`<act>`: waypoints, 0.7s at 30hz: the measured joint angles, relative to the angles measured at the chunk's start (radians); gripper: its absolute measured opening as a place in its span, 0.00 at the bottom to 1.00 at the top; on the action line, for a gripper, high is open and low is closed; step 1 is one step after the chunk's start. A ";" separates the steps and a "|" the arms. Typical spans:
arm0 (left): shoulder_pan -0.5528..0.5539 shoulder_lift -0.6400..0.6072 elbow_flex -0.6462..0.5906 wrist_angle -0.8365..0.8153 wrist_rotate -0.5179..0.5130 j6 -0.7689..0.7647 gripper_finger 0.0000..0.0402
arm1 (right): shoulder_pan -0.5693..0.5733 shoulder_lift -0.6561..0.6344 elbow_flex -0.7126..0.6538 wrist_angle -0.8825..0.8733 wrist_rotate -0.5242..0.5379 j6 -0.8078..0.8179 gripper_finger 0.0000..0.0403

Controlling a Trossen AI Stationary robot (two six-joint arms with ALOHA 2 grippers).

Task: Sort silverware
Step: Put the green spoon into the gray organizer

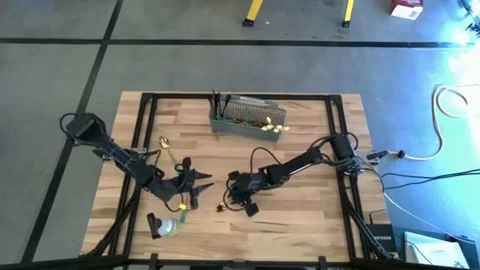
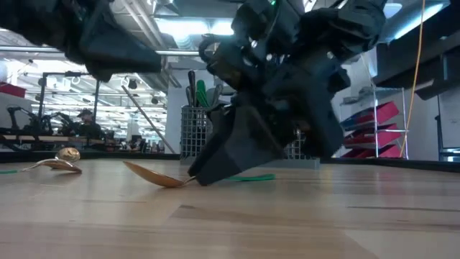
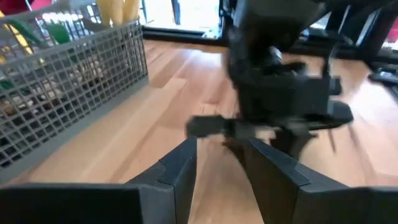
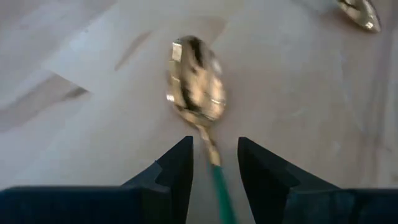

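Right tool (image 4: 212, 165) is down at the counter's (image 1: 300, 225) mid-front, fingers parted astride the gold spoon (image 4: 196, 81) handle — bowl pointing straight ahead. Left tool (image 1: 196, 187) hovers alongside, part-open, empty. Mesh basket (image 1: 247, 120) sits at the far edge.

**Where things sit on the table**

The mesh basket (image 1: 247, 118) stands at the table's (image 1: 315, 232) far edge, near the middle, with cutlery upright in it. One spoon (image 1: 164, 142) lies well left of the basket. Nearer the front, the left gripper (image 1: 196, 184) and right gripper (image 1: 234, 196) face each other near the centre. A second spoon (image 4: 196, 93) lies on the wood just ahead of the right gripper, its handle running back between the fingers (image 4: 176, 163).
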 joint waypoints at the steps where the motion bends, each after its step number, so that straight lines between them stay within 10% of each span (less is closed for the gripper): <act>1: -0.002 0.015 0.000 0.004 -0.006 -0.014 0.30 | -0.001 0.005 0.000 0.001 0.000 0.001 0.27; 21: 0.004 0.211 0.001 0.101 -0.061 -0.151 0.30 | -0.019 0.026 0.003 -0.025 -0.044 -0.033 0.03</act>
